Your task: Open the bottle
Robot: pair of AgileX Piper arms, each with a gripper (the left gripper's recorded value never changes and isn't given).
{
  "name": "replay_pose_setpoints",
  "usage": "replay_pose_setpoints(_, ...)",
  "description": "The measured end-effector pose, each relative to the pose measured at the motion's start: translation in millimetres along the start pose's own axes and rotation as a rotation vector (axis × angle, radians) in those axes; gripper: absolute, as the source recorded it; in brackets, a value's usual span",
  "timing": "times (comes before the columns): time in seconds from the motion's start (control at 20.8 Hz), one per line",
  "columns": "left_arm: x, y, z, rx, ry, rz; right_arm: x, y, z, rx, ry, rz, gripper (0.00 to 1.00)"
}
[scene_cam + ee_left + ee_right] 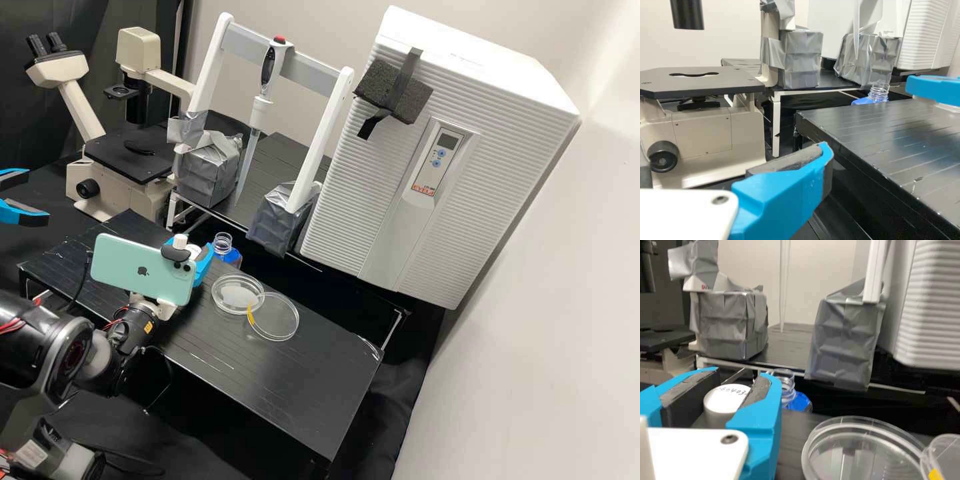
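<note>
A small clear bottle (225, 245) with blue liquid stands behind the black platform (300, 380), its neck bare. In the right wrist view the bottle (785, 384) sits just behind my right gripper (735, 385), which is shut on a white cap (725, 399) with handwriting on top. The high view puts that right gripper (192, 254) just left of the bottle, under a mint-green phone (140, 267). My left gripper (18, 195) hangs open at the far left edge, off the platform and holding nothing. From its wrist view one finger (790, 182) shows, with the bottle (879, 93) far off.
Two clear petri dishes (257, 303) lie on the platform right of the bottle. Behind are a microscope (100, 153), a pipette stand (267, 80) with taped feet, and a large white ribbed machine (433, 153). The platform's right end is bare.
</note>
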Motion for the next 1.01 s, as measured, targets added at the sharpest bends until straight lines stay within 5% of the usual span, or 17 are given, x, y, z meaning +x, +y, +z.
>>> replay_pose_setpoints(0.24,0.0,0.0,0.0,0.000,0.000,0.000,2.9,-10.6,0.1,-0.023,0.003,-0.041,0.00)
replay_pose_setpoints(0.87,0.0,0.0,0.0,0.000,0.000,0.000,3.0,-8.8,5.0,-0.035,-0.033,-0.022,0.00)
replay_pose_setpoints(0.91,0.0,0.0,0.0,0.000,0.000,0.000,3.0,-8.8,5.0,-0.035,-0.033,-0.022,1.00)
replay_pose_setpoints(1.01,0.0,0.0,0.0,0.000,0.000,0.000,3.0,-8.7,5.2,-0.035,-0.034,-0.021,1.00)
